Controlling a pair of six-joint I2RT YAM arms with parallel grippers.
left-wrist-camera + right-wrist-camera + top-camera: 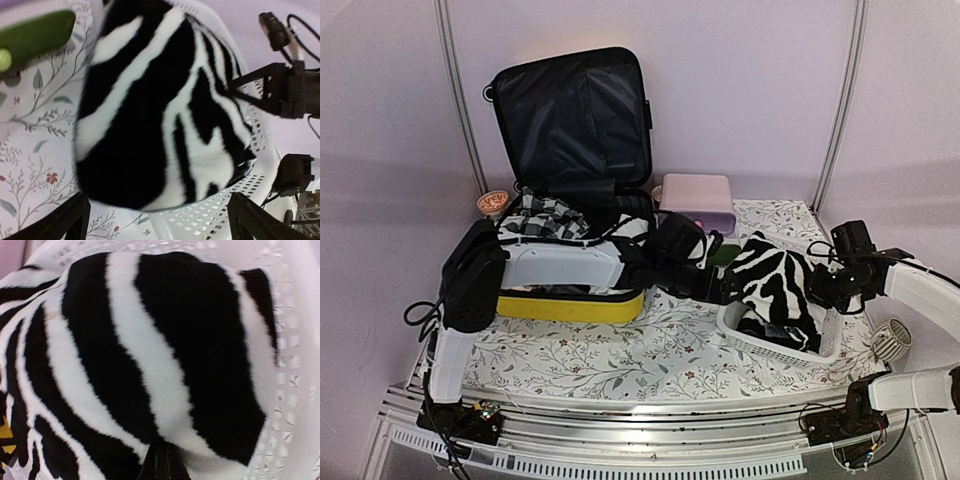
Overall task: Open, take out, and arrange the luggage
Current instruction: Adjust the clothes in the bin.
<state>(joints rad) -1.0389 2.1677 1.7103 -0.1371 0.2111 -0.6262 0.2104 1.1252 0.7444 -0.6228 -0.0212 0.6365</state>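
From above, the suitcase (570,307) sits open at the left back of the counter (660,355), lid upright and long side running left to right, with checked clothes (545,215) inside. It lies left of both arms' tips, and the left arm, stretched across its front, is nearer.

At the left wrist, the left fingers (159,207) are spread wide and empty over the striped cloth (150,110) in the basket (200,217).

At the right wrist, the right fingers (162,465) are pinched together at the cloth's hem, seemingly gripping it.

No readable text or labels (any view); no numbers
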